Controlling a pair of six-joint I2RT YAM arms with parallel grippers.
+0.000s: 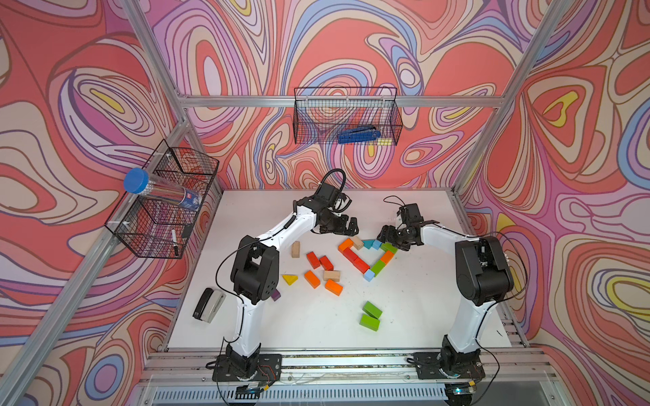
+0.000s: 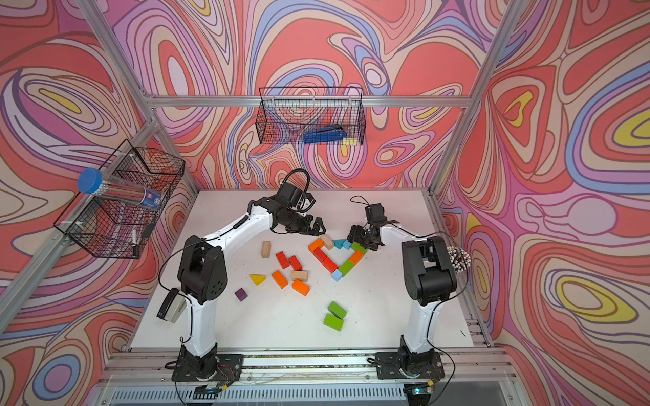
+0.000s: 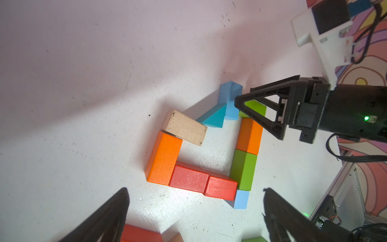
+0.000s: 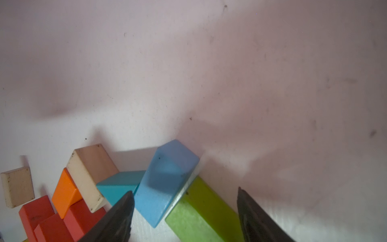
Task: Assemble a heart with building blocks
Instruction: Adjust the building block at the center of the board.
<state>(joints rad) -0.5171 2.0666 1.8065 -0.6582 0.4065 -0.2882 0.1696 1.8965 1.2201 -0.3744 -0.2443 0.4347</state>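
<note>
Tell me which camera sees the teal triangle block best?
The left wrist view: the teal wedge shows clear and close. In the right wrist view a gripper finger covers one corner. Both top views show the wedge tiny.

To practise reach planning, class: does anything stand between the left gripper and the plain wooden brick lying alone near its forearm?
Nothing visible does. In a top view, only bare table lies between the left gripper and the plain wooden brick.

Partial heart outline of coloured blocks, loose blocks scattered just beside, two green bricks apart
</note>
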